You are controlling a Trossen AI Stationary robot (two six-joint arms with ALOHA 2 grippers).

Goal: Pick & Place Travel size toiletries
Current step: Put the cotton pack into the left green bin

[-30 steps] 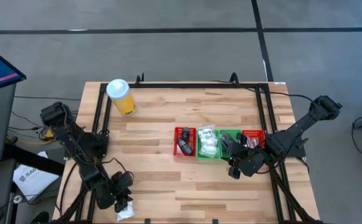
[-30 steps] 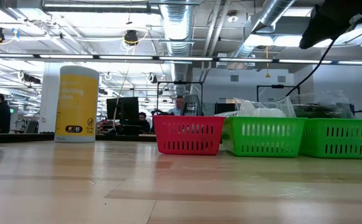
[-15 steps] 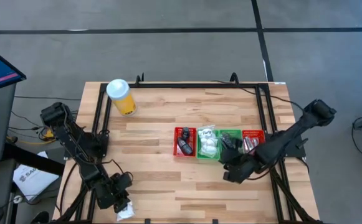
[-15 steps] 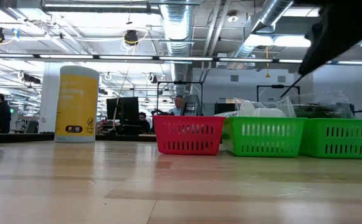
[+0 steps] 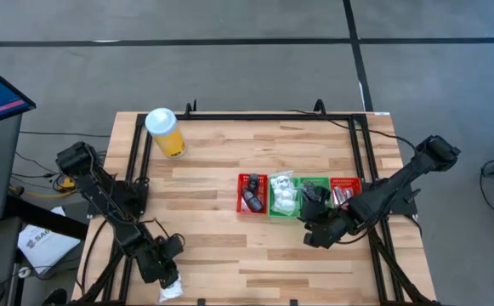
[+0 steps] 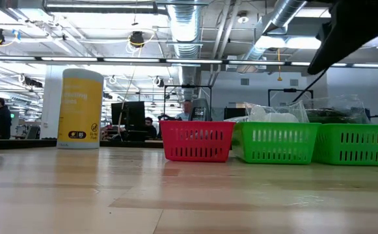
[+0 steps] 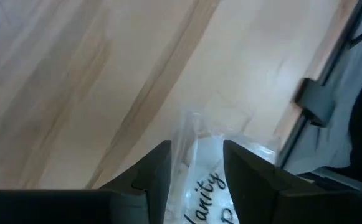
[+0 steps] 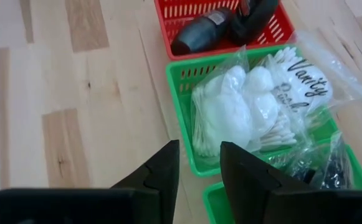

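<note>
Carefully lift the bag clear of the table edge

Down in the lower left of the high view, the left gripper (image 7: 196,147) sits at the table's (image 5: 212,170) front edge, narrowing onto a clear crinkly bag (image 7: 204,186) lettered "Vanity". The fingers are still closing around it, and I judge a slow, straight lift is best before carrying it right toward the baskets. The green basket (image 8: 187,78) right of centre already holds similar white packs (image 8: 230,109), so a high approach avoids snagging them. The right gripper (image 8: 199,147) hovers just in front of that basket, narrow and empty.

What the bag contains is cut off. The low view shows neither that bag nor the left gripper, and the right arm covers the far right baskets from above
</note>
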